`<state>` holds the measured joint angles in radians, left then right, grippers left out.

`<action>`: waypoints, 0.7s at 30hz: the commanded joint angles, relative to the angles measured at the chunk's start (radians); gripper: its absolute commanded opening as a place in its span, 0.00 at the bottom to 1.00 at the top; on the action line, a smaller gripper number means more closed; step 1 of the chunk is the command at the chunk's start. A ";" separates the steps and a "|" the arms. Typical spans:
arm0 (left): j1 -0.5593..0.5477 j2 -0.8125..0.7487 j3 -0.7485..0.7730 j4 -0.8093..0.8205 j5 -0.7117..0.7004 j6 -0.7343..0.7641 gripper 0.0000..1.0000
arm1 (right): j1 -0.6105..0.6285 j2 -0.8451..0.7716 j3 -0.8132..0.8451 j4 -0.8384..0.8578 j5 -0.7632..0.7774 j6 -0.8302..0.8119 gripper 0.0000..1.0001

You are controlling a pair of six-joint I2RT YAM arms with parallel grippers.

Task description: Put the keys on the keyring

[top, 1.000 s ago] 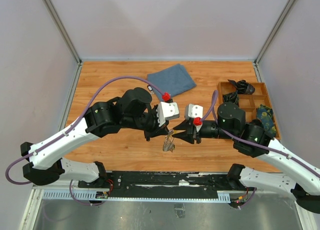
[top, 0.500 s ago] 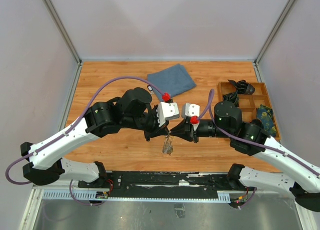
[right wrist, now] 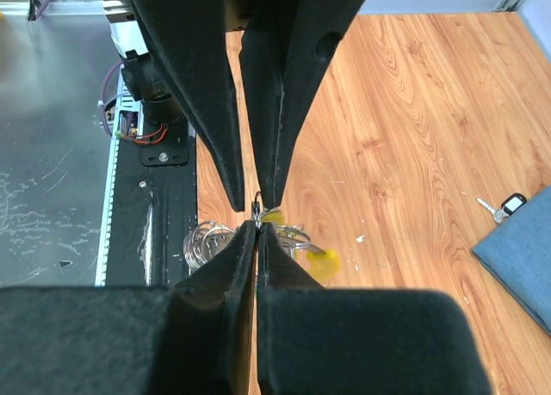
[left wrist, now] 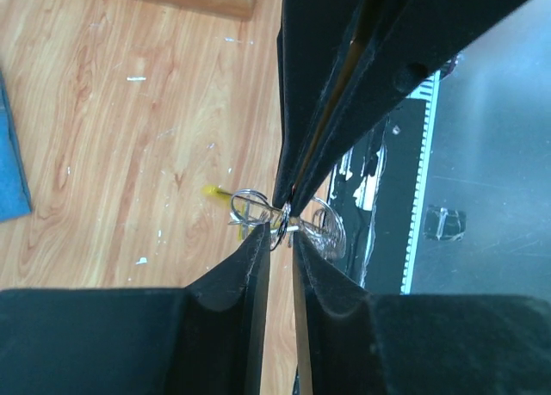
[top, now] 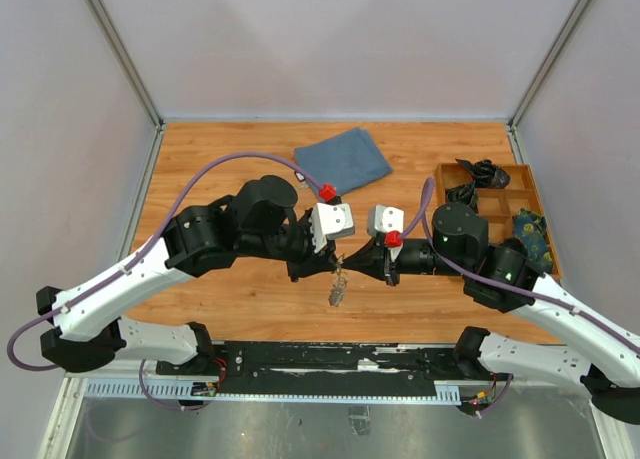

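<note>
Both grippers meet tip to tip above the front middle of the table. My right gripper (right wrist: 257, 225) is shut on the thin wire of the keyring (right wrist: 257, 211), pinching it right at the fingertips. The left gripper (left wrist: 281, 231) faces it with its jaws a narrow gap apart, the wire between its tips. Below the grip hang silvery coils (left wrist: 328, 228) and yellow-headed keys (right wrist: 324, 262). From above, the bunch (top: 337, 291) dangles under the left gripper (top: 333, 262) and the right gripper (top: 347, 263). One more key with a black head (right wrist: 504, 206) lies on the table.
A folded blue cloth (top: 343, 161) lies at the back middle, the loose key beside its edge. A wooden compartment tray (top: 520, 179) with dark items stands at the right edge. The black base rail (top: 340, 357) runs along the near edge.
The right gripper has closed on the keyring wire. The left gripper's jaws have parted slightly, and the left arm has shifted a little left. The bunch hangs in about the same place.
</note>
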<state>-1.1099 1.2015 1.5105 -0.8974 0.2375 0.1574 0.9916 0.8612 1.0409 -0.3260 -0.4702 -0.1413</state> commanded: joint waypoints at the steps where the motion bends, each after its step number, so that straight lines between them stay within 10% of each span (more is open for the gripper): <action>1: -0.012 -0.052 -0.030 0.073 0.018 -0.012 0.24 | -0.011 -0.042 0.033 0.047 0.017 0.024 0.00; 21: -0.012 -0.146 -0.119 0.234 0.028 -0.048 0.28 | -0.011 -0.097 0.011 0.082 -0.005 0.014 0.00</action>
<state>-1.1099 1.1076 1.4002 -0.7486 0.2668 0.1219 0.9916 0.7834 1.0409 -0.3035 -0.4576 -0.1158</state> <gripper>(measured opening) 0.271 0.012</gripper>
